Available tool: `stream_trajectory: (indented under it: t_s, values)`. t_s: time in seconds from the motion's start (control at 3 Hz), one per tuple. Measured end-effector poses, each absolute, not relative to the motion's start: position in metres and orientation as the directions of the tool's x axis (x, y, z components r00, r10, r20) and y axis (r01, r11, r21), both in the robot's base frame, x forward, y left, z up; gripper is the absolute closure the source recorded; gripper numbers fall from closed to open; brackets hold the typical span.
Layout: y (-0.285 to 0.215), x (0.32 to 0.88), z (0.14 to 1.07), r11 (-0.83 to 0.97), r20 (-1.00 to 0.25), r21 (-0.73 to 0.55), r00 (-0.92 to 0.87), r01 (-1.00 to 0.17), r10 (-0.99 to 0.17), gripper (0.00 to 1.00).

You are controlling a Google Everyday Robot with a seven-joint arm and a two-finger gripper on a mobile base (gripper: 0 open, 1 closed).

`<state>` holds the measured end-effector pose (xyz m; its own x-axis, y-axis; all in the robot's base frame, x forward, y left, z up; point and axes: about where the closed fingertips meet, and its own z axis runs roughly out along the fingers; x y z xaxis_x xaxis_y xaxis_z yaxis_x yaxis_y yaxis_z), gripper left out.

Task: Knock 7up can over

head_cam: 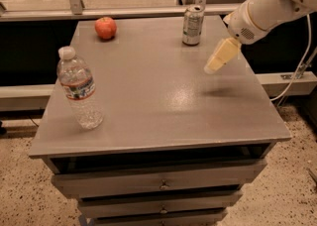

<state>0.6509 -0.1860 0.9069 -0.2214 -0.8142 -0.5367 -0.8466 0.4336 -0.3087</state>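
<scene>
The 7up can [192, 25] stands upright near the far edge of the grey table [158, 96], right of centre. My gripper [219, 56] hangs above the table's right side, its pale yellow fingers pointing down and to the left. It is to the right of the can and nearer the camera, apart from it. The white arm comes in from the upper right.
A red apple [105, 27] lies at the far left of the table. A clear water bottle [79, 89] with a white cap stands near the front left. Drawers sit below the tabletop. A white cable hangs at the right.
</scene>
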Motion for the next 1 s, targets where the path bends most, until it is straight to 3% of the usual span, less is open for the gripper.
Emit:
stream_trajectory:
  t_s: [1.0]
  values:
    - [-0.153, 0.785, 0.901, 0.522, -0.855, -0.207, -0.106, -0.827, -0.508, 0.00]
